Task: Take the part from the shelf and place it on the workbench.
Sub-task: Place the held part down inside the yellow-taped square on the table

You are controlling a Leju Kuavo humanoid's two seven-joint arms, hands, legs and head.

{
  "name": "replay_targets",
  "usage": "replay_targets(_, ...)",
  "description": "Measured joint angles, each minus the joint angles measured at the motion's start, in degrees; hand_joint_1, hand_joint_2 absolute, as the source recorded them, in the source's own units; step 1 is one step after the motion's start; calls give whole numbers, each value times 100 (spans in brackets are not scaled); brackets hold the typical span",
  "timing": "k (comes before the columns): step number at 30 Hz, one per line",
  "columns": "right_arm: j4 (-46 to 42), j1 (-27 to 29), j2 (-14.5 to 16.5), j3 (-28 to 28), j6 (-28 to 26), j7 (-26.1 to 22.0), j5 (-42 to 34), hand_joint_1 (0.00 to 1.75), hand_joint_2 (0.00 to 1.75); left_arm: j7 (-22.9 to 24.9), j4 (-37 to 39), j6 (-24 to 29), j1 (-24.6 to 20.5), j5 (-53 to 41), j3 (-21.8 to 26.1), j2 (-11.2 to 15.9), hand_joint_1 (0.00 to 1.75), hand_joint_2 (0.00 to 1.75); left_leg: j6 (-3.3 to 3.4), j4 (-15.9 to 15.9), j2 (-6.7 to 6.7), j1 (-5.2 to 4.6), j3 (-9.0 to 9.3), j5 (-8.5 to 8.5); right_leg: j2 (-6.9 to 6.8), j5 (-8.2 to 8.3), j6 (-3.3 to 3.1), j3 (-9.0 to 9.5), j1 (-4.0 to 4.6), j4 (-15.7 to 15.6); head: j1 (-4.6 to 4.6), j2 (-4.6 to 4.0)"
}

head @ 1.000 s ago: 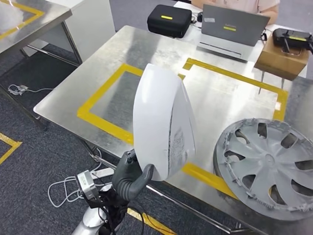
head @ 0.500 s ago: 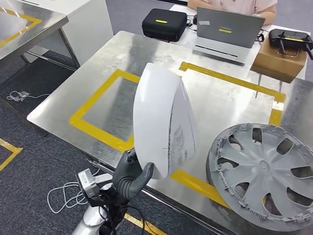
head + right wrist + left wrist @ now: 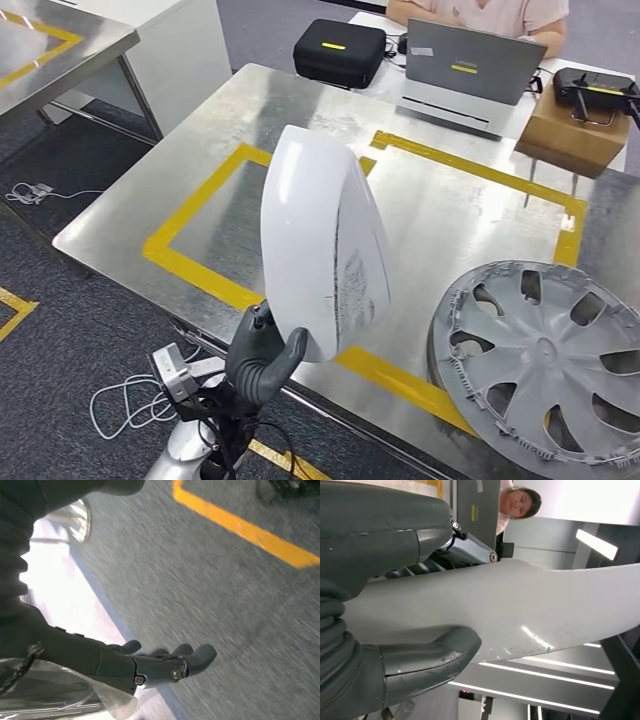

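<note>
My left hand grips the lower edge of a white curved shell part and holds it upright over the near edge of the metal workbench. In the left wrist view the thumb and fingers clamp the part from both sides. The right hand hangs over grey carpet with its fingers stretched out and nothing in them.
A grey wheel cover lies on the bench at the right. Yellow tape marks rectangles on the bench top. At the far side are a black case, a laptop, a cardboard box and a seated person. White cables lie on the floor.
The camera has moved closer to the bench and the scene has shifted. The white part has tilted slightly to the left in my left hand.
</note>
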Motion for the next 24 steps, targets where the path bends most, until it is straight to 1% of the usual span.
replay_targets(1,0,0,-1,-24,46,37,-16,0,175,-2,-1,13,0,4,8,-4,175,175,-18,-70,5,28,51,17,0,-105,30,-89,-1,172,14,0)
replay_targets(2,0,2,-1,-47,74,61,-29,0,175,-3,0,23,4,8,16,-4,175,175,-27,-95,7,33,76,19,0,-236,60,-237,-18,453,30,0)
replay_targets(3,0,5,-1,-68,95,78,-39,0,175,-4,1,33,12,10,24,-4,175,175,-28,-101,9,35,81,16,0,-366,87,-432,-35,792,32,0)
replay_targets(4,0,12,-1,-84,109,90,-47,0,175,-4,2,40,22,10,32,-3,175,175,-31,-99,8,35,81,10,-2,-438,110,-613,-49,1082,34,0)
replay_targets(5,0,23,-1,-95,114,100,-52,0,175,-3,3,48,32,10,39,-2,175,175,-38,-98,6,35,85,3,-4,-411,128,-726,-61,1223,36,0)
replay_targets(6,0,32,-1,-103,115,108,-55,0,175,-3,4,55,36,10,42,-2,175,175,-48,-95,2,39,93,-6,-6,-279,141,-739,-68,1164,38,0)
replay_targets(7,0,37,-1,-110,116,113,-55,0,175,-3,4,60,37,10,43,-2,175,175,-64,-89,-3,46,105,-17,-8,-71,151,-650,-75,913,45,0)
replay_targets(8,0,36,0,-119,118,118,-56,0,175,-3,4,65,37,10,45,-2,175,175,-90,-78,-6,50,117,-35,-10,129,163,-503,-84,561,46,0)
replay_targets(9,0,31,1,-126,128,131,-57,0,175,-4,4,70,36,10,47,-2,175,175,-122,-52,-7,40,117,-55,-6,265,158,-342,-85,239,50,0)
replay_targets(10,0,25,2,-133,155,154,-58,0,175,-4,4,77,37,2,50,-2,175,175,-152,-26,-7,29,110,-71,5,336,123,-229,-85,18,48,0)
replay_targets(11,0,24,3,-139,193,191,-61,0,175,-5,3,90,38,-9,55,-1,175,175,-178,-5,-7,16,99,-81,17,340,81,-173,-80,-82,48,0)
replay_targets(13,0,38,5,-161,310,296,-62,0,175,-5,2,125,47,-36,70,0,175,175,-210,19,-7,14,88,-87,34,336,-19,-162,-71,-90,46,0)
replay_targets(14,0,53,8,-174,370,354,-54,0,175,-5,-3,142,53,-49,80,0,175,175,-231,49,-6,20,83,-116,31,339,-49,-156,-72,-91,47,0)
replay_targets(15,0,69,12,-185,433,404,-38,0,175,-5,-9,156,58,-60,89,1,175,175,-260,148,-5,30,49,-193,26,340,-81,-145,-77,-95,33,0)
replay_targets(16,1,83,16,-192,488,448,-19,0,175,-5,-16,166,63,-71,98,2,175,175,-294,366,-4,39,-40,-332,19,341,-110,-134,-84,-98,23,0)
replay_targets(17,1,96,20,-196,531,478,1,0,175,-5,-22,174,72,-79,106,3,175,175,-326,687,-2,48,-179,-507,15,337,-133,-128,-83,-98,8,0)
replay_targets(18,1,106,22,-198,571,496,14,0,175,-5,-25,178,85,-82,115,7,175,175,-346,1081,-1,56,-357,-689,11,332,-147,-125,-82,-98,-4,0)
replay_targets(19,1,113,23,-202,598,506,19,0,175,-5,-25,180,101,-84,126,9,175,175,-355,1437,-1,61,-524,-822,9,329,-155,-124,-80,-98,-2,0)
replay_targets(20,0,120,23,-209,622,508,13,0,175,-2,-25,181,116,-85,137,11,175,175,-351,1643,-1,62,-624,-857,10,326,-159,-122,-76,-97,-4,0)
replay_targets(21,0,123,23,-217,649,509,1,0,175,3,-25,181,126,-89,145,13,175,175,-334,1658,-2,62,-637,-791,14,324,-162,-116,-70,-97,-3,0)
replay_targets(22,0,125,24,-225,678,509,-13,0,175,8,-25,182,130,-93,151,13,175,175,-303,1453,-2,58,-544,-626,20,321,-164,-105,-62,-97,-3,0)
replay_targets(23,0,125,28,-231,713,512,-26,0,175,13,-25,182,128,-97,155,11,175,175,-253,1087,-3,49,-371,-409,25,317,-164,-92,-54,-98,-3,0)
replay_targets(24,0,124,37,-234,754,518,-36,0,175,15,-25,181,124,-99,157,10,175,175,-196,704,-3,33,-186,-244,30,311,-159,-83,-42,-99,2,0)
